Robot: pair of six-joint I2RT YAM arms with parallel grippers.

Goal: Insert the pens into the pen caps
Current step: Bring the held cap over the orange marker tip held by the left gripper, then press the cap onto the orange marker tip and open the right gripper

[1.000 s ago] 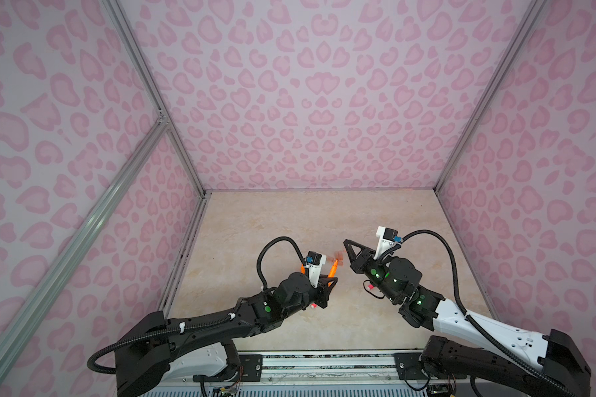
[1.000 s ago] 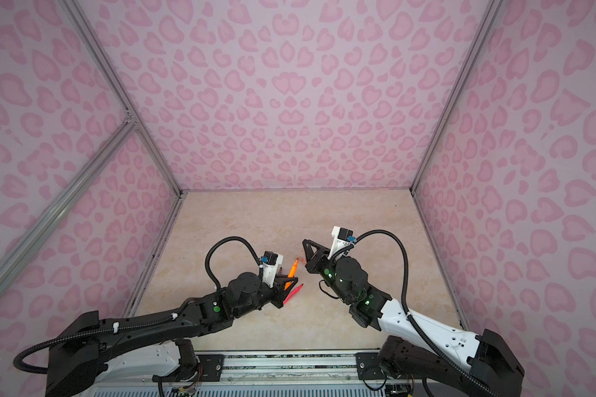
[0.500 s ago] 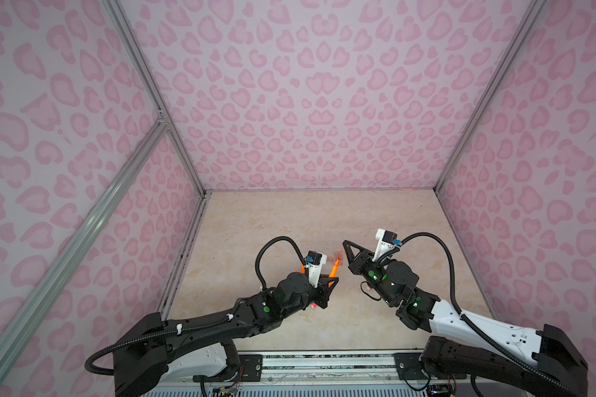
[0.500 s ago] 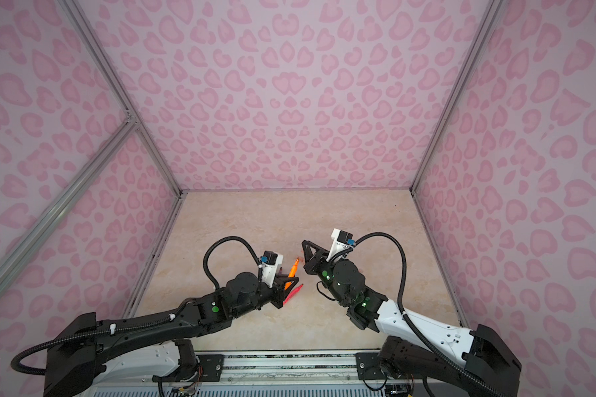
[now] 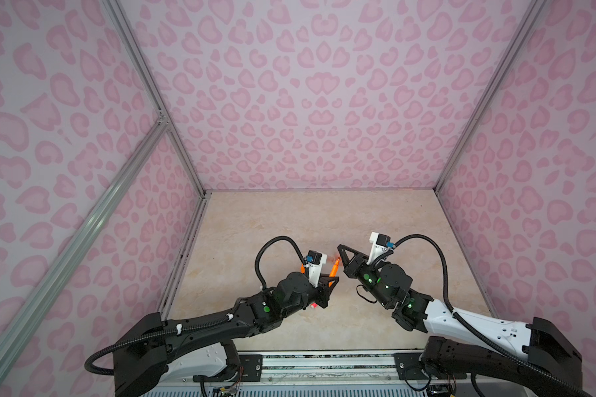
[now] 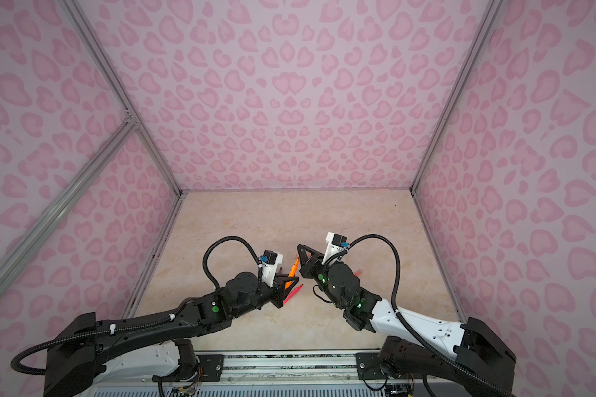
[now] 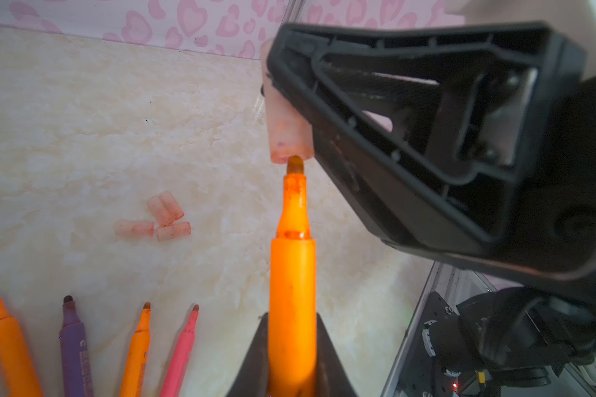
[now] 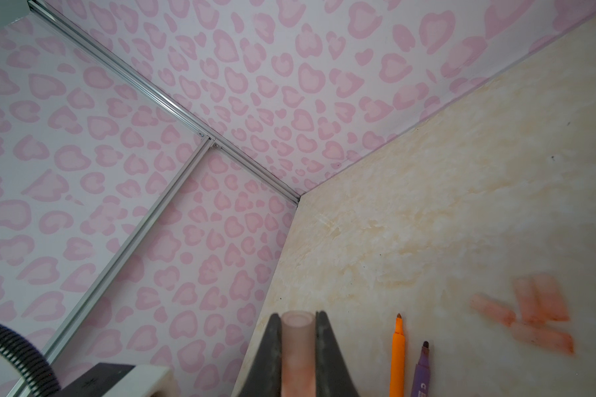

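Left wrist view: left gripper (image 7: 291,321) clamped narrow on the barrel of an orange pen (image 7: 292,275), dark tip pointing away from the camera. Opposite, right gripper (image 8: 297,318) pinches a cap (image 7: 288,137), open mouth toward the pen. Pen tip sits right at the cap's mouth, touching the rim; whether it is inside, cannot tell. Cap tilts a little off the pen's line. Both are held clear of the table (image 7: 83,120). On the table beyond: four loose caps (image 7: 173,231) in a tight cluster, two side by side, two more just beside them. Nearer the camera, four loose pens (image 7: 74,350) lie uncapped in a fan, tips toward the caps: orange, purple, orange, pink. Right wrist view: cap (image 8: 298,343) gripped between the jaws, its open ring showing; loose caps (image 8: 544,299) blurred; an orange and a purple pen lie near them. In both top views the grippers meet tip to tip over the table, nearer its near edge than its far one, about midway between the left and right edges, orange pen (image 5: 333,268) (image 6: 293,268) angled up between them.
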